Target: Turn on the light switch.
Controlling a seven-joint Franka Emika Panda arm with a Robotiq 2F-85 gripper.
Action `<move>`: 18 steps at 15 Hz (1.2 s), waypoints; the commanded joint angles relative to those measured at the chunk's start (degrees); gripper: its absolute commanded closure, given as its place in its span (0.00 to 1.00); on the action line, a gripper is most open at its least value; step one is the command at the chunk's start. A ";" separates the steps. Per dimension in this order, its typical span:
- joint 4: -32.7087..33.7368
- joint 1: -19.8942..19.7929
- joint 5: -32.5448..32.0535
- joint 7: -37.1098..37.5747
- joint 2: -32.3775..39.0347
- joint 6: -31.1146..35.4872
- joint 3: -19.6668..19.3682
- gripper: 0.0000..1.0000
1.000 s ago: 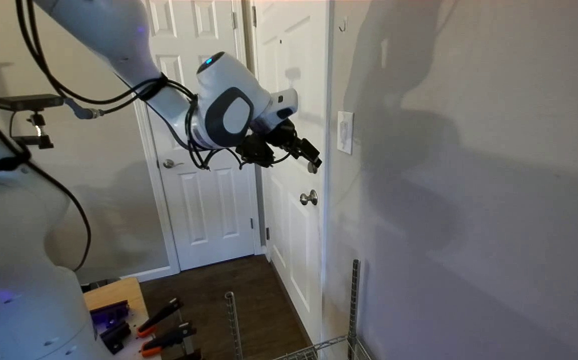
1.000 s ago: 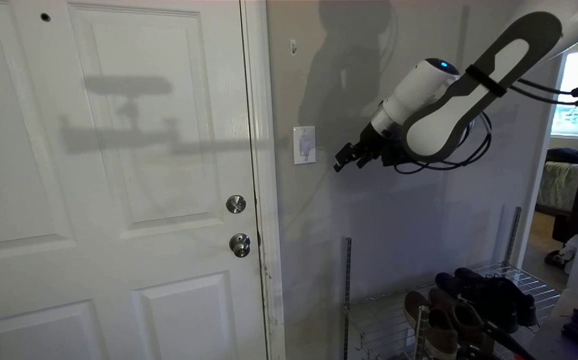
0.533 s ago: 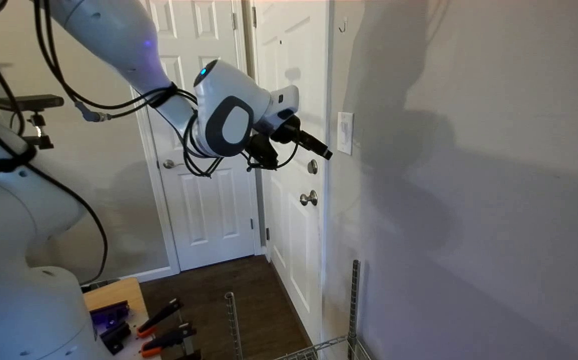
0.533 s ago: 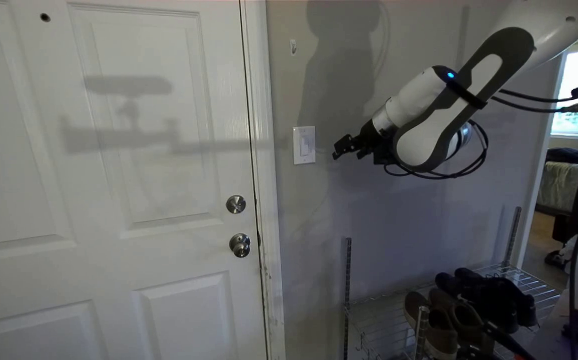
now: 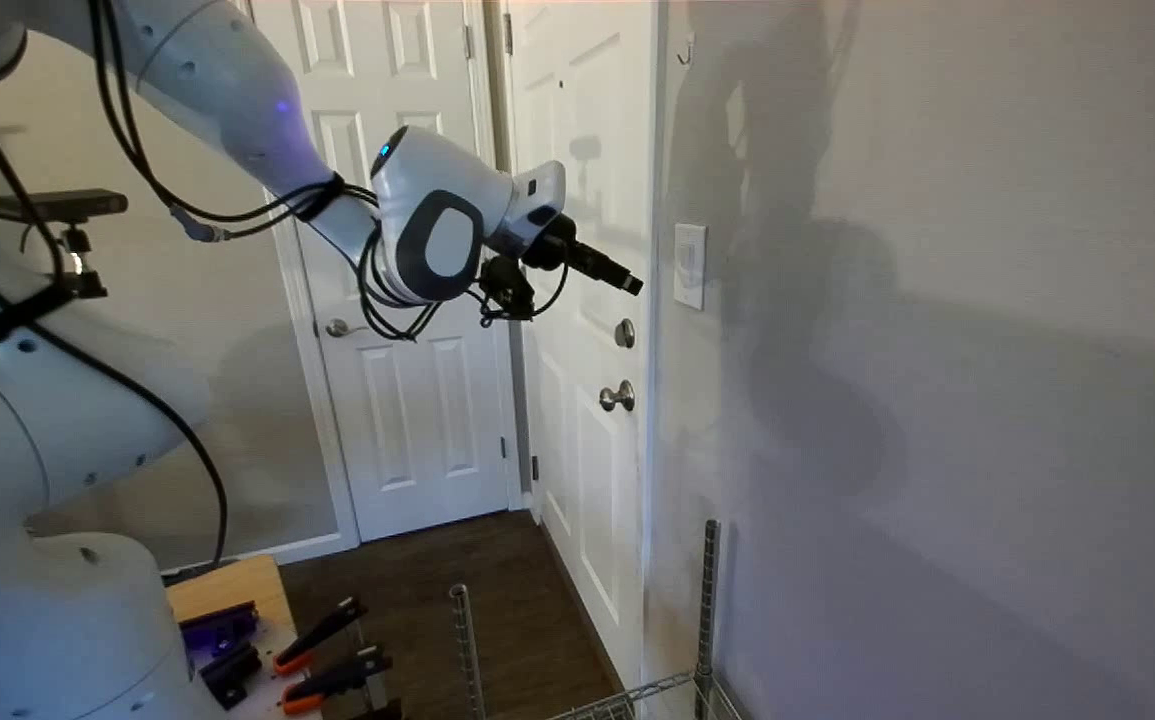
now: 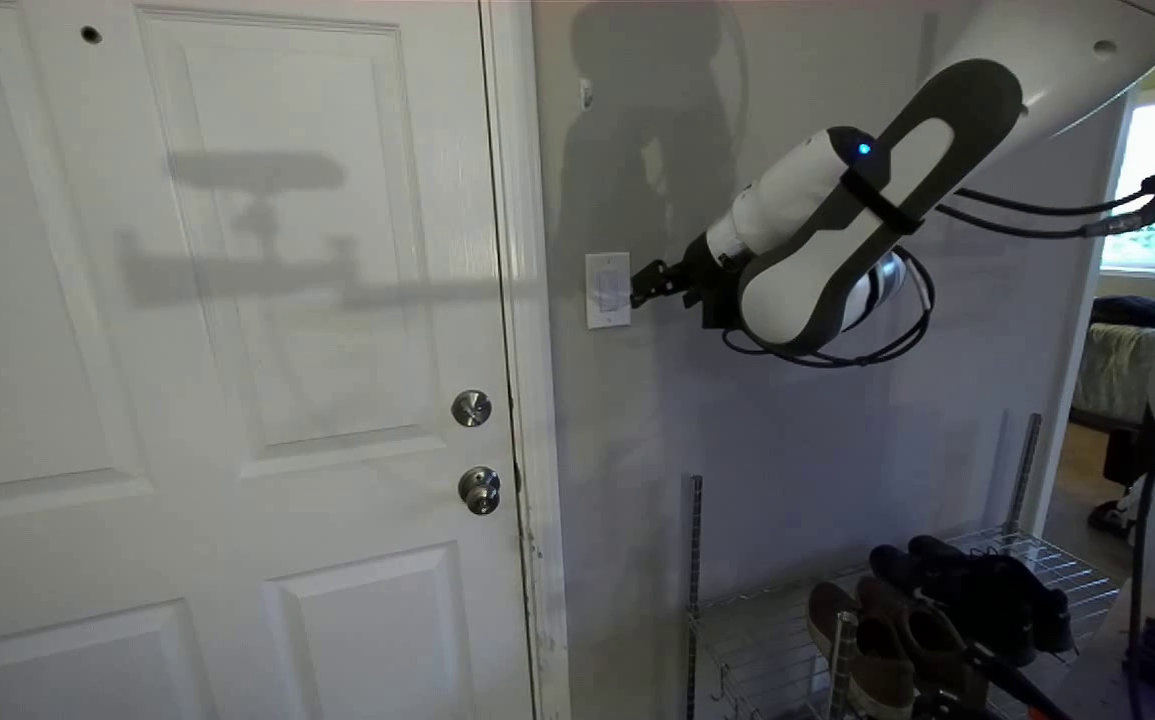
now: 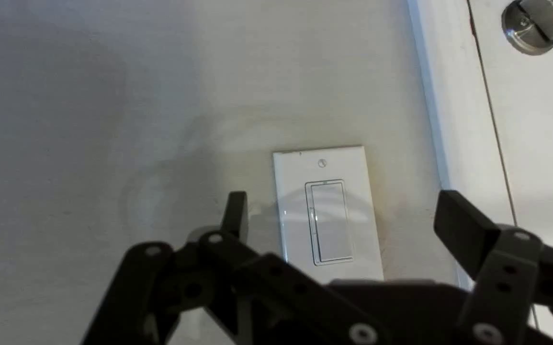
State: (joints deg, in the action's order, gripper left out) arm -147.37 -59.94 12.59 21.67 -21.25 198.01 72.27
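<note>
The light switch is a white upright wall plate with a flat white rectangular paddle and a slim slider along the paddle's left side. It shows in both exterior views. Its lower end is hidden behind my gripper in the wrist view. My black gripper is open and empty, with its fingers spread to either side of the plate in that view. In an exterior view the gripper tips stand short of the wall, apart from the plate. In an exterior view the tips overlap the plate's right edge.
A white door with a round deadbolt and a round knob is beside the switch. A wall hook is above it. A wire rack with shoes stands below. Clamps sit near the arm's base.
The gripper has risen and, in an exterior view, moved left to the switch plate. It has also turned about its own axis. The switch looks the same.
</note>
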 commanded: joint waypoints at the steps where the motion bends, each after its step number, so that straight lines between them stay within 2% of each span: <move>1: 1.92 -9.93 4.44 4.71 -7.53 -0.01 10.56 0.00; 5: 5.44 -18.44 9.14 6.88 -12.72 -0.13 19.70 0.00; 8: 8.64 -22.82 11.85 8.09 -16.45 -0.20 23.49 0.00; 14: 13.81 -29.50 16.29 10.46 -22.46 -0.26 25.23 0.00; 18: 15.74 -33.31 16.96 11.20 -24.69 -0.29 26.63 0.00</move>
State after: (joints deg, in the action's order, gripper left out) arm -133.27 -90.53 28.18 30.92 -43.63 197.84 97.48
